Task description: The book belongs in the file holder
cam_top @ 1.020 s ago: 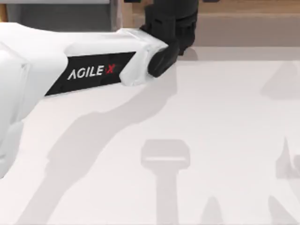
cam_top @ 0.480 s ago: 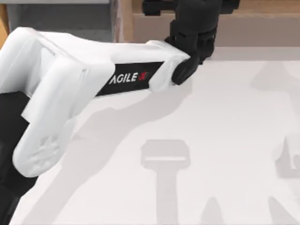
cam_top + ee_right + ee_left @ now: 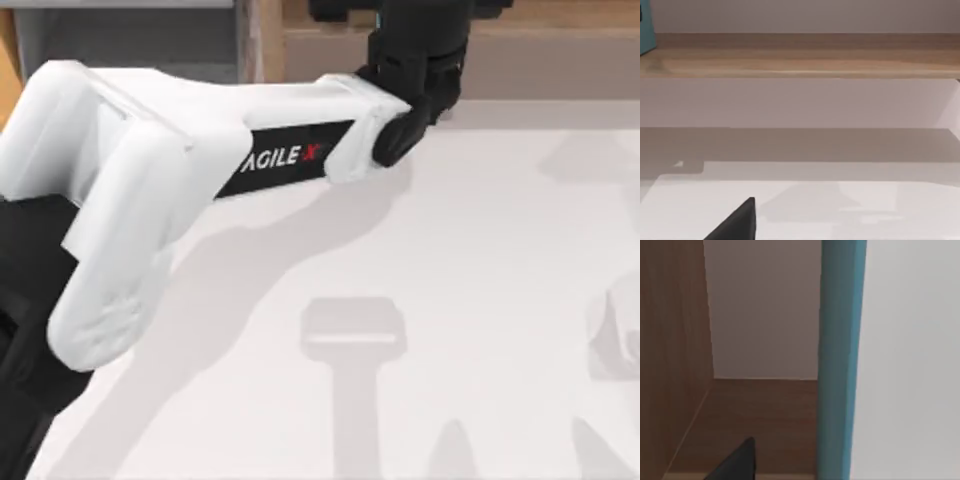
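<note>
My left arm (image 3: 180, 170) reached from the top view's left edge across to the far middle, its white forearm with the black AgileX band slanting up toward the rear. Its black wrist (image 3: 405, 125) bent beyond the forearm's end, and the left gripper (image 3: 420, 30) sat at the top edge. A dark fingertip (image 3: 735, 462) showed in the left wrist view, another (image 3: 735, 222) in the right wrist view.

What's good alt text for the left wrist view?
A teal book stands upright close to the camera, its cover edge running the full height of the view. Beside it is a wooden shelf compartment with a brown floor and pale back wall; a dark tip of the left pincer shows at the edge.
</note>
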Tool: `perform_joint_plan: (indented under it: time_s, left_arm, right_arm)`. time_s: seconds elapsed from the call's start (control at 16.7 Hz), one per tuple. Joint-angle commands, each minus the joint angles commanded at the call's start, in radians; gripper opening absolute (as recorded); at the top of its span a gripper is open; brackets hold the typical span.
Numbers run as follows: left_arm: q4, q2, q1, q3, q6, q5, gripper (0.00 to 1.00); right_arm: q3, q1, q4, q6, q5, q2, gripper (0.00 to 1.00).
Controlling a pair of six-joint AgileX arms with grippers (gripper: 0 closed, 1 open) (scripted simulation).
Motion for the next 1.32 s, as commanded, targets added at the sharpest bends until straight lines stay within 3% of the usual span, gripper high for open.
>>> perform_joint_plan:
  time_s: [0.3, 1.08, 1.32]
  left_arm:
    - [-0.011, 0.013, 0.005, 0.024, 0.000, 0.005, 1.00]
    - [-0.011, 0.013, 0.005, 0.024, 0.000, 0.005, 0.02]
    - [-0.011, 0.013, 0.005, 0.024, 0.000, 0.005, 0.00]
  right_arm:
    - [0.000, 0.000, 0.000, 0.000, 0.000, 0.000, 1.00]
    - [0.000, 0.000, 0.000, 0.000, 0.000, 0.000, 1.00]
    - [0.000, 0.000, 0.000, 0.000, 0.000, 0.000, 1.00]
